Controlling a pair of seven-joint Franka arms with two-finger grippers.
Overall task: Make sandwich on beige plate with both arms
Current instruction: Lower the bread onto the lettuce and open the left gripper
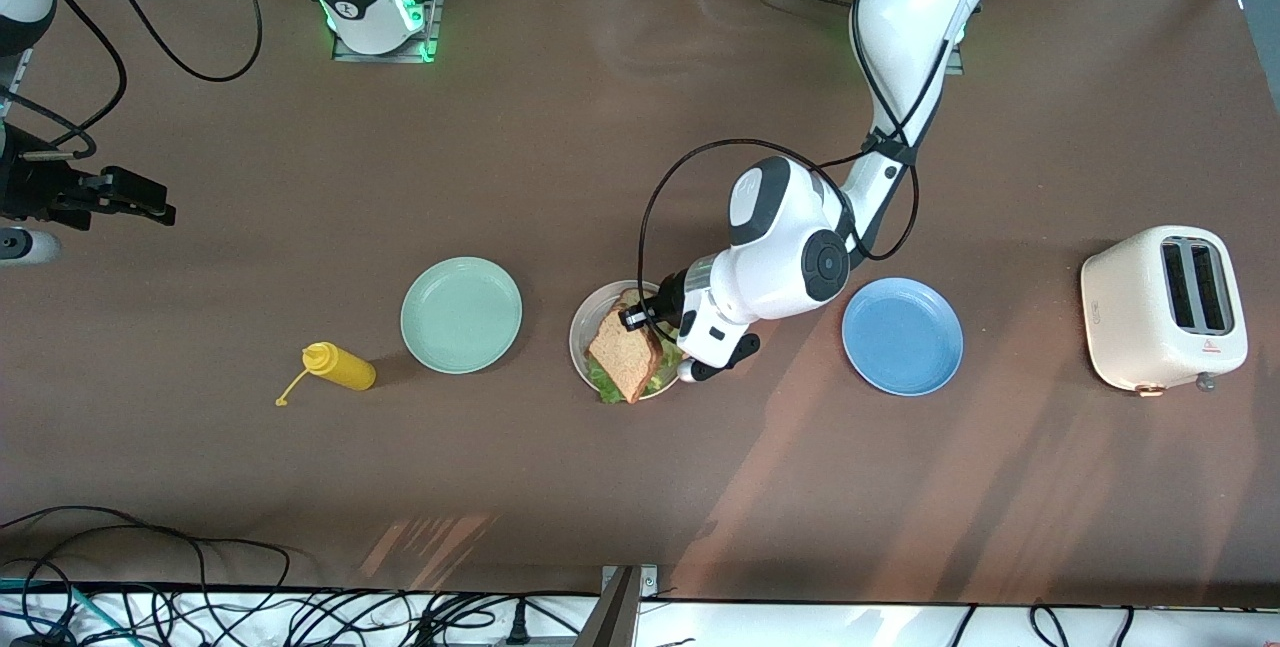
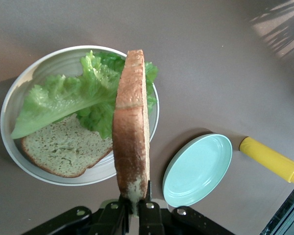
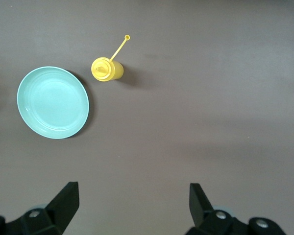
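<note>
The left gripper has its jaws clamped on a bread slice over the beige plate. Only the left wrist view shows lettuce lying on another slice. The right gripper waits with jaws apart; no writing is legible.

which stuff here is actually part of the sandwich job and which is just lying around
In the job:
beige plate
bottom bread slice, on the plate
lettuce leaf, on that slice
top bread slice, held by left gripper

Lying about:
mint-green plate
blue plate
yellow squeeze bottle
toaster

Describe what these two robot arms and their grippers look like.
Both arms are glossy white with rounded links, dark grey joint caps and loose black cables. The left arm ends in the black two-finger left gripper; the right gripper has black wedge-shaped fingers. A green light glows at one base.
</note>
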